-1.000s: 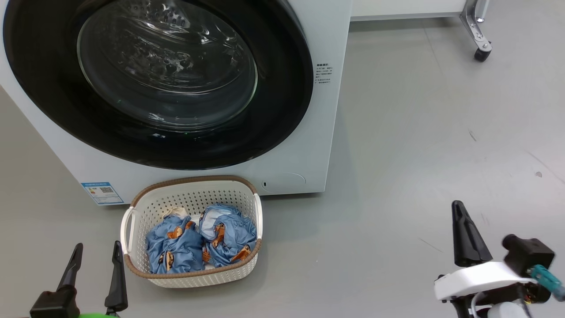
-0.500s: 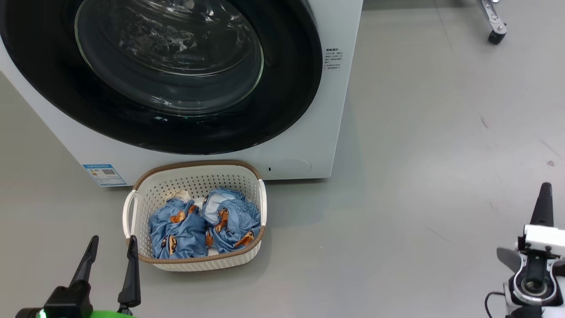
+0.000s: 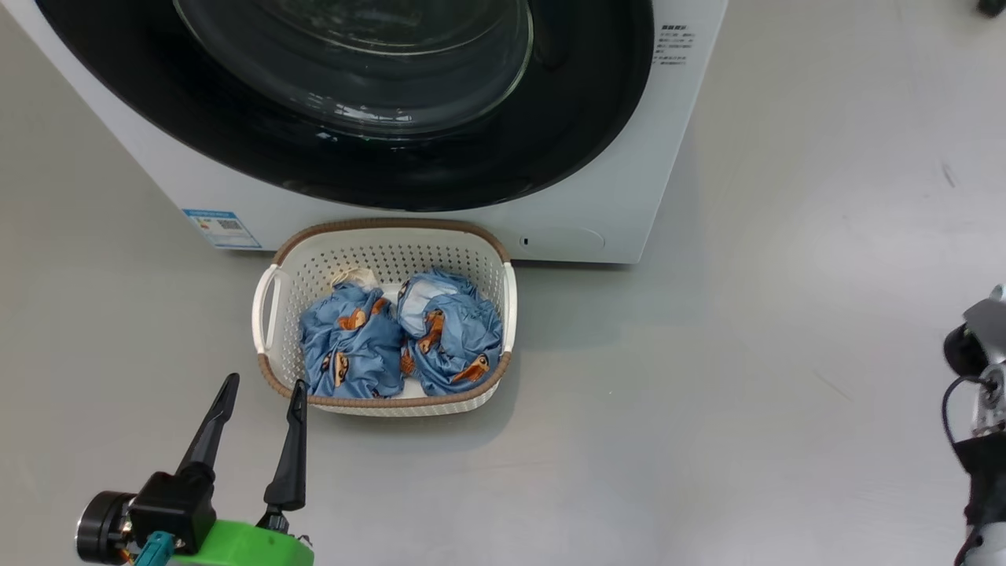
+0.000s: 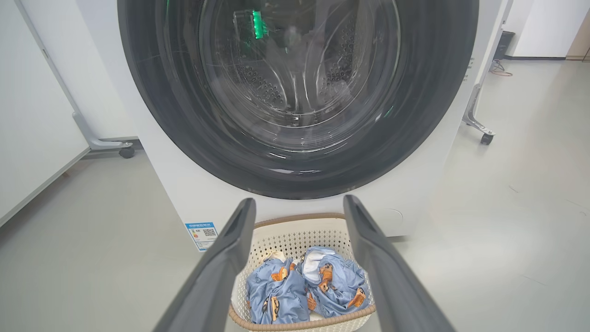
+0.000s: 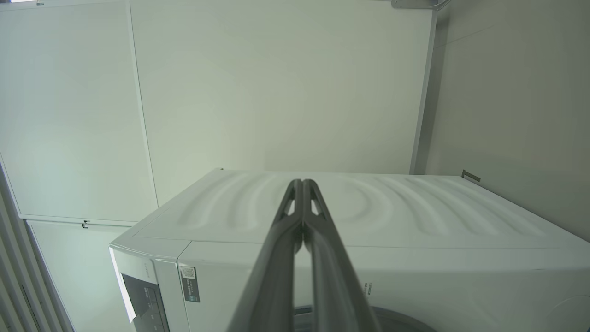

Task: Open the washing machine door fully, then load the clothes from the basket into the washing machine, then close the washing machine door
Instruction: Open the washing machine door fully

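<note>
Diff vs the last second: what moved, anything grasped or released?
Head camera shifted, so the washing machine and basket only appear to move. The right end effector, shut, swung toward the head view's right edge. The left end effector, open, crept toward the basket's near-left corner. Nothing grasped or released. The washing machine door stays shut, the clothes stay in the basket.

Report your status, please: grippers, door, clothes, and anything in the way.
Left gripper open, empty, near basket. Right gripper shut, empty, up at washing machine top. Washing machine door shut; clothes in basket. Basket stands on floor below door.
</note>
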